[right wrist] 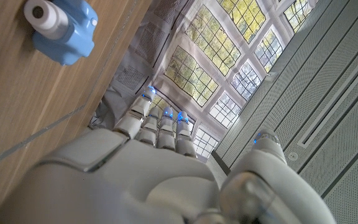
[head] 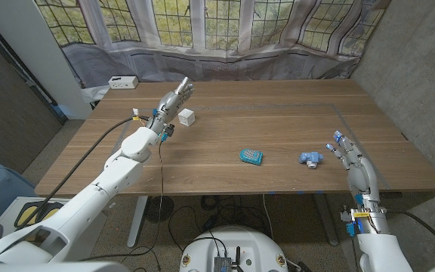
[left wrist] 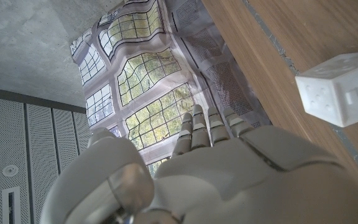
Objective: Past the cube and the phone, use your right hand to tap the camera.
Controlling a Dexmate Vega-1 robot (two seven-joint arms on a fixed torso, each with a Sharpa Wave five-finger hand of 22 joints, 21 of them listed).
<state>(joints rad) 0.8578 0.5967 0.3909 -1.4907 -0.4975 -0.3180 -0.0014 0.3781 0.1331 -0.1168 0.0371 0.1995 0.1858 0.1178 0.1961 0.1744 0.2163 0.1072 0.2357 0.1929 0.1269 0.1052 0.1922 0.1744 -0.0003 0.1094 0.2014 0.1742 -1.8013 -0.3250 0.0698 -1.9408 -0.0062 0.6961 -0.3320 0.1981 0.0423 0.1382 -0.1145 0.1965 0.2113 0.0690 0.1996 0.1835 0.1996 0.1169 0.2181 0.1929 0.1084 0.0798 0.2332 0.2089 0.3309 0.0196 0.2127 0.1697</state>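
The camera [head: 309, 159], a small blue toy with a pale round lens, sits on the wooden table [head: 278, 121] just beside the right hand [head: 353, 164], on that hand's inner side and apart from its fingertips; in the right wrist view the camera [right wrist: 63, 29] lies on the wood beyond the hand [right wrist: 148, 174], with a clear gap between them. The right hand is released, fingers stretched out and spread, grasping nothing, held near the table's front right edge. Farther inward from the right hand, beyond the camera, lies the phone [head: 251, 156], a small teal slab lying on the table. Well apart from the right hand, toward the far left of the table, the white cube [head: 186, 117] stands just beside the left hand [head: 174, 100], which is raised above the wood with its fingers extended and grasping nothing; the left wrist view shows the cube [left wrist: 340, 87] on the table next to that hand [left wrist: 216, 168]. A white box [head: 123, 81] rests at the table's far left corner, beyond the left hand.
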